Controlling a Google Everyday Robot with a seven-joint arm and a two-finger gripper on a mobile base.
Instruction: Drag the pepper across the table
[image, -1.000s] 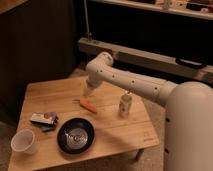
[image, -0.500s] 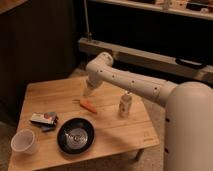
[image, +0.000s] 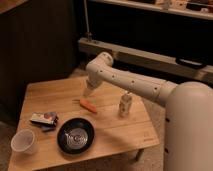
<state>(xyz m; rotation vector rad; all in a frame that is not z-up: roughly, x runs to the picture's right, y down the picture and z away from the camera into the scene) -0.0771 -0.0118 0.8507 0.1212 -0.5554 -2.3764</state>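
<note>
1. I took the black bowl (image: 75, 135) as my landmark. It sat on the bench (image: 117, 134) near the front edge, holding something pale and shiny that I could not make out.
2. The pepper (image: 88, 105) lay flat on the bench just behind the bowl, a little to the right of it in my view. Its length ran slantwise and it was clear of the bowl's rim.
3. The gripper (image: 87, 92) hung beyond the bowl, pointing down, high above the bench. It was not touching the pepper.
4. Its jaws stood spread, with nothing pinched between them.
5. The white arm (image: 135, 85) reached in from the robot's body (image: 190, 130) at the right of the bowl. It bent at an elbow high behind the bowl and dropped to the gripper.
6. A white-and-silver bottle (image: 125, 105) stood upright behind the bowl and to its right, apart from it.
7. A pale cup (image: 23, 141) stood upright to the left of the bowl, apart from it.
8. A small flat packet (image: 44, 119) lay to the left of the bowl and slightly behind it, close to its rim.
</note>
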